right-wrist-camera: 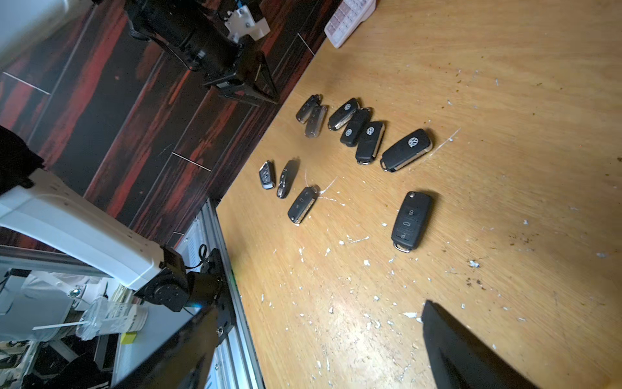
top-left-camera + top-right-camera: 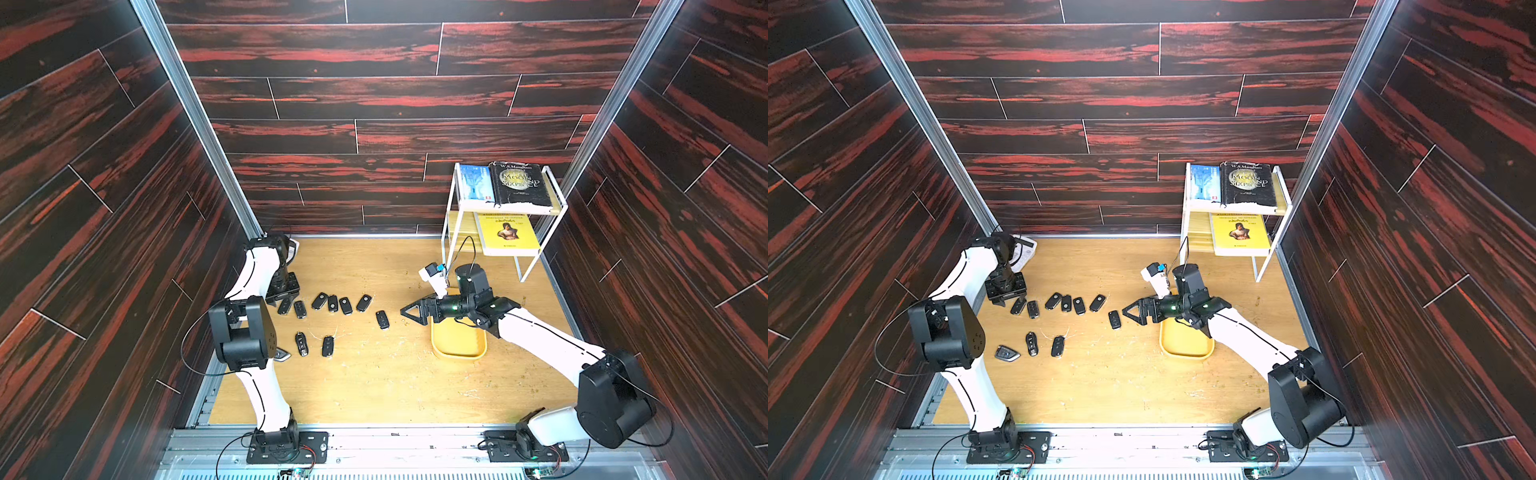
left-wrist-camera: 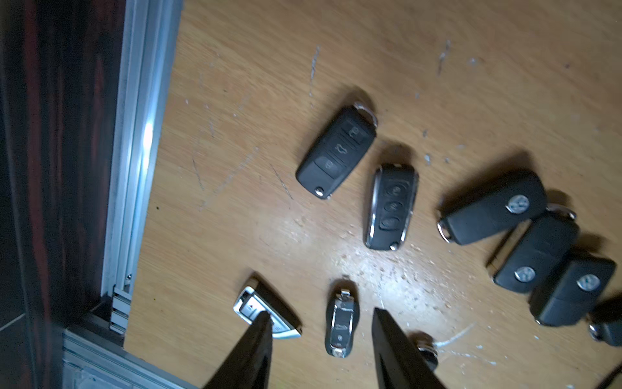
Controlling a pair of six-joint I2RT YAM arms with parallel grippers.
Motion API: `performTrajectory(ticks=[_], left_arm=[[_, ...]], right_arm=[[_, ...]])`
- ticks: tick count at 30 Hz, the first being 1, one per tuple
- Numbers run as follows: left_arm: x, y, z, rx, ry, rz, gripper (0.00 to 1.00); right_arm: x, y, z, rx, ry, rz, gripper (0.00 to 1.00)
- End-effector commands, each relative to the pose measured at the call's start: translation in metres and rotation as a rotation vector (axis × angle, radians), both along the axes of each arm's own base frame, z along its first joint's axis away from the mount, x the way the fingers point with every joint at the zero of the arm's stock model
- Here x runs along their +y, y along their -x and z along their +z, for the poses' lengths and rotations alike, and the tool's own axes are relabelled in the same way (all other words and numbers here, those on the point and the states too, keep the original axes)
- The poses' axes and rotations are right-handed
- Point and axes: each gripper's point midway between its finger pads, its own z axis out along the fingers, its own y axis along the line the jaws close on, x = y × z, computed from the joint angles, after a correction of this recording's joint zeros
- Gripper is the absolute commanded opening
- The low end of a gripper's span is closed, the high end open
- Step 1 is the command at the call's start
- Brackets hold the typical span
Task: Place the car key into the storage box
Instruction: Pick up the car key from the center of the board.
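Several black car keys (image 2: 332, 303) lie on the wooden table in a far row and a nearer group (image 2: 302, 343). One car key (image 2: 382, 319) (image 1: 412, 220) lies alone toward the yellow storage box (image 2: 459, 345) (image 2: 1185, 345). My right arm hides the box's far end. My right gripper (image 2: 409, 311) (image 1: 319, 308) hangs above that end, pointing at the lone key, wide open and empty. My left gripper (image 2: 284, 297) (image 3: 321, 313) hovers over the left end of the far row. Its fingers (image 3: 262, 336) stand narrowly apart with nothing between them.
A white wire shelf rack (image 2: 523, 249) holding books stands at the back right. A calculator (image 2: 1023, 249) lies in the back left corner. Aluminium rails (image 3: 134, 168) edge the table, and dark panelled walls close it in on three sides.
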Motion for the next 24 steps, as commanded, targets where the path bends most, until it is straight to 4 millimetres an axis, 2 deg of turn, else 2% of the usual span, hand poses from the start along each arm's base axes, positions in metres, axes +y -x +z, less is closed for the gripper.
performTrajectory(ticks=[1,6,10,13,24], left_arm=[[0.018,0.007,-0.014,0.071,-0.02,0.013,0.51],[0.027,-0.004,-0.026,0.079,-0.008,0.009,0.52],[0.029,-0.011,-0.031,0.068,0.022,-0.005,0.63],[0.025,-0.016,-0.034,0.053,0.048,-0.021,0.67],[0.018,-0.021,-0.06,0.092,0.114,-0.052,0.66]], right_arm=[[-0.004,-0.006,-0.006,-0.035,0.042,-0.037,0.98],[-0.008,-0.009,-0.002,-0.055,0.061,-0.059,0.99],[-0.01,-0.011,0.0,-0.072,0.068,-0.072,0.99],[-0.01,-0.011,-0.003,-0.066,0.073,-0.072,0.98],[-0.009,-0.013,-0.007,-0.05,0.082,-0.075,0.99]])
